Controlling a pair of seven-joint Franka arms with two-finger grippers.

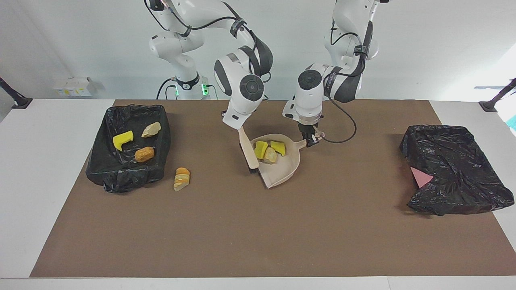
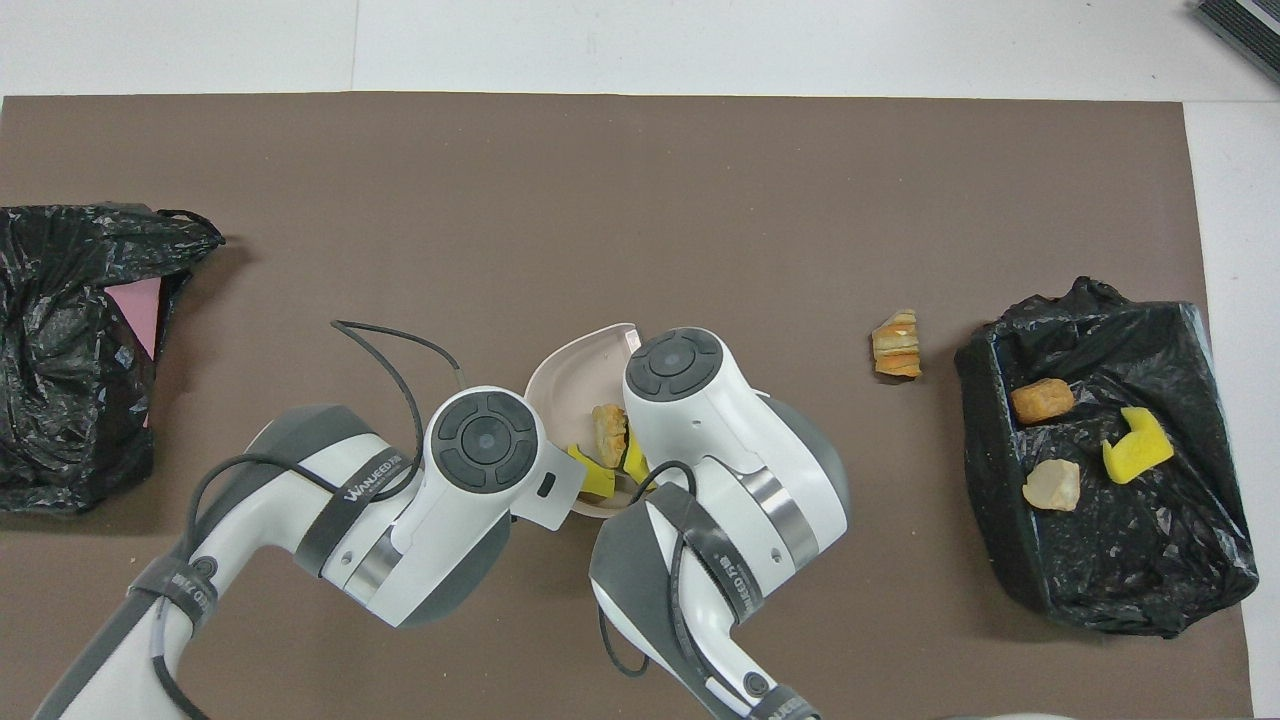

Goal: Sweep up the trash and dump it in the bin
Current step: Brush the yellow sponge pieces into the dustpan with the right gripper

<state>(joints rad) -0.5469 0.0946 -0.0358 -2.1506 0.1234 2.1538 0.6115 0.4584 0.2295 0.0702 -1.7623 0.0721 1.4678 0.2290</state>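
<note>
A lined bin (image 1: 128, 148) at the table's (image 1: 258, 225) nine o'clock holds three trash pieces (image 1: 144, 154), and a bread lump (image 1: 182, 178) lies beside it. At centre the right pincer (image 1: 241, 129) pinches the brush (image 1: 248, 153) against the dustpan's (image 1: 286, 167) mouth, three pieces (image 1: 268, 150) inside. At the pan's two o'clock the left pincer (image 1: 310, 137) pinches its handle.

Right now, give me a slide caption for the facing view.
Right gripper holds brush at dustpan mouth; left gripper grips its handle; three trash pieces inside.
</note>
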